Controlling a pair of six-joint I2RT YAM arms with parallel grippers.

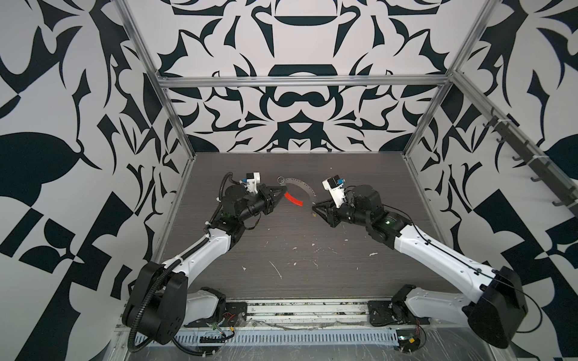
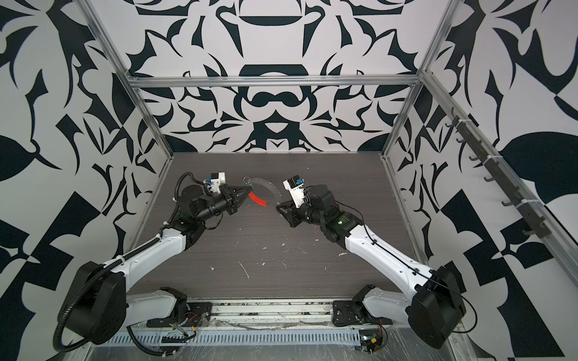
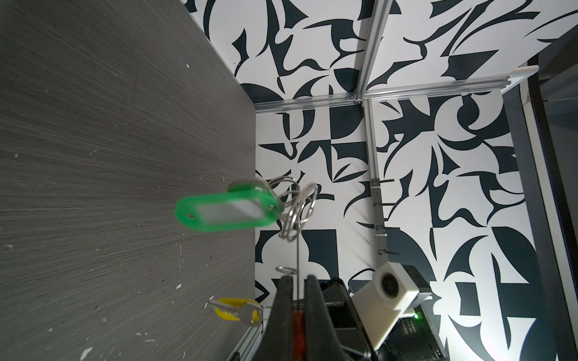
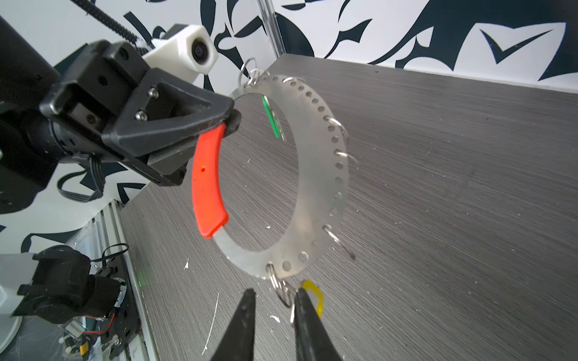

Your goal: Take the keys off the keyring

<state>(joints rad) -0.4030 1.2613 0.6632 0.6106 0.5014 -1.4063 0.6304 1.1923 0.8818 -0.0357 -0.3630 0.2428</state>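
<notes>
The left claw point(image 2: 248, 189) is clamping the keyring point(image 2: 268, 185) at the upper end of its red arc point(image 2: 258, 198). It is holding the keyring over the table point(image 2: 328, 250), in the half toward the far edge and roughly midway between the left and right edges. A small metal loop point(image 2: 246, 179) is showing at the keyring's far-left end, just beside the left claw's tips. The right claw point(image 2: 278, 205) is pointing at the keyring's right end, its tips just beside the grey metal. Its jaw gap is not resolving at this size. White scraps point(image 2: 244, 269) are lying scattered toward the near edge.
</notes>
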